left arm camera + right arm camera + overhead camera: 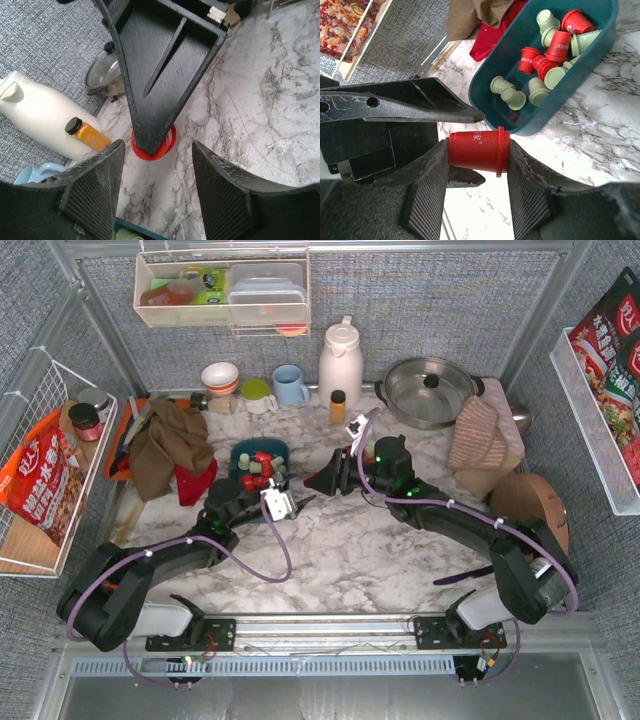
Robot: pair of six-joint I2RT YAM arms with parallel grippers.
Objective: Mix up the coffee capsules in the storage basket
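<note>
Nearest us, over the marble tabletop, the left gripper stands with its fingers apart, clamping nothing, one on either side of a red capsule. That capsule lies sideways, pinched in the right gripper. Just beyond sits the teal storage basket, holding the other coffee capsules, red and mint green jumbled together. Farther back stand an amber bottle and a white jug.

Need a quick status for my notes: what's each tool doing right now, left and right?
Left tool: open, empty.
Right tool: closed on a red coffee capsule.
</note>
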